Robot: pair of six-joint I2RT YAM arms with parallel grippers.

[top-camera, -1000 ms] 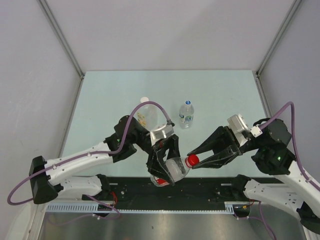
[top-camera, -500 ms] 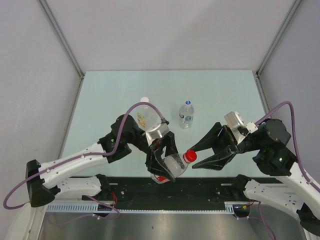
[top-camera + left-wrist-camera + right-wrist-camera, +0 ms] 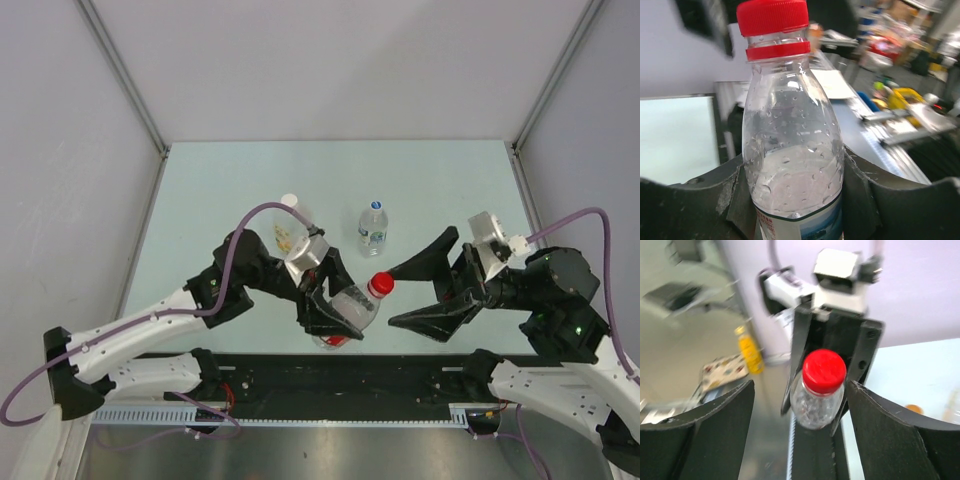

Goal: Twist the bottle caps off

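My left gripper (image 3: 340,308) is shut on a small clear bottle (image 3: 352,303) with a red label, held tilted above the table's near edge. Its red cap (image 3: 381,286) points toward the right arm. In the left wrist view both fingers (image 3: 690,210) press the bottle (image 3: 790,165) below its shoulder, and the red cap (image 3: 772,17) sits on its neck. My right gripper (image 3: 392,297) stands open, its fingertips level with the cap and clear of it on either side. The right wrist view shows the cap (image 3: 824,371) facing the camera between the spread fingers (image 3: 705,440).
A small bottle with a blue cap (image 3: 373,228) stands upright mid-table. A large bottle with a white cap (image 3: 290,201) stands behind the left arm, partly hidden by it and its cable. Grey side walls bound the pale green table (image 3: 450,190).
My right gripper has let go of the red cap and opened wide. The left arm has shifted the bottle slightly right and up.
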